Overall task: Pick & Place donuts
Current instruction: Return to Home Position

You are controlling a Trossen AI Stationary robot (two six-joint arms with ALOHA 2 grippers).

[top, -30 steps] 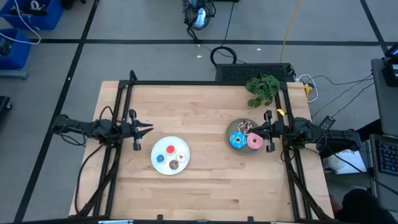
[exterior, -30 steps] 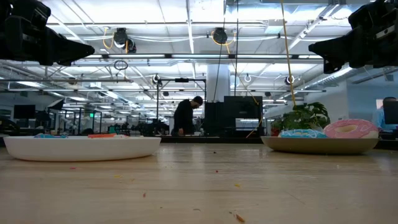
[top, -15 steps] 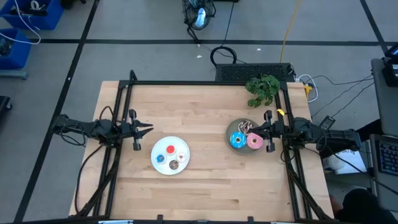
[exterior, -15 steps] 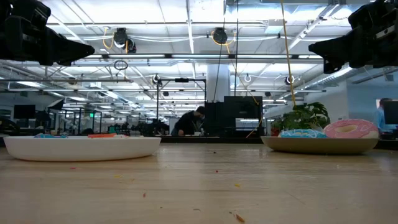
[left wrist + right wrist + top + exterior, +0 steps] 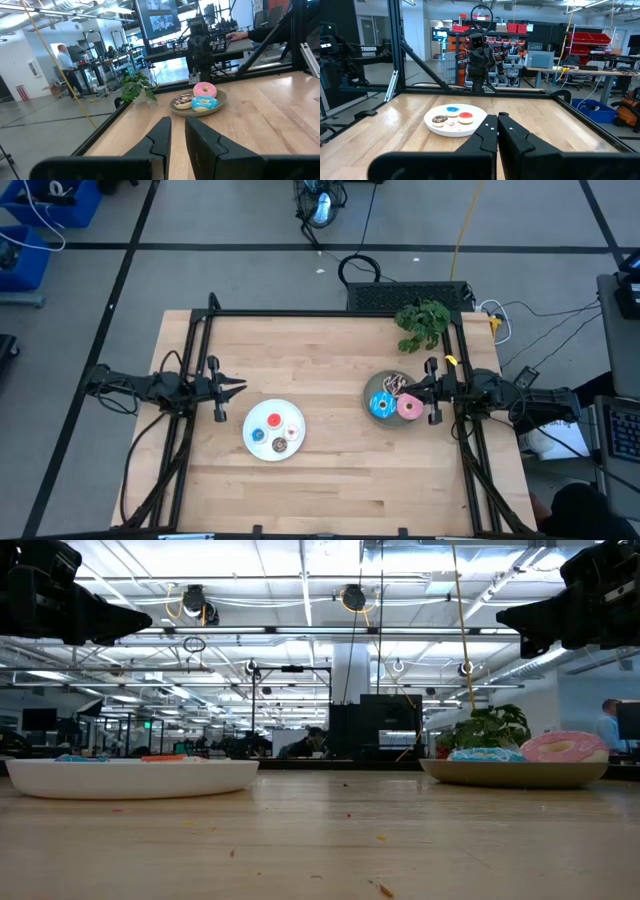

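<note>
A white plate on the table's left half carries small donuts: red, blue, whitish and a dark one. A grey plate on the right half holds the blue-iced, pink-iced and chocolate donuts. My left gripper hangs level above the table, left of the white plate, its fingers a narrow gap apart with nothing between them. My right gripper hangs level above the grey plate's right rim, shut and empty.
A green potted plant stands at the table's far right corner. Black frame rails run along the far, left and right edges. The wood between the two plates is bare. People are in the room beyond.
</note>
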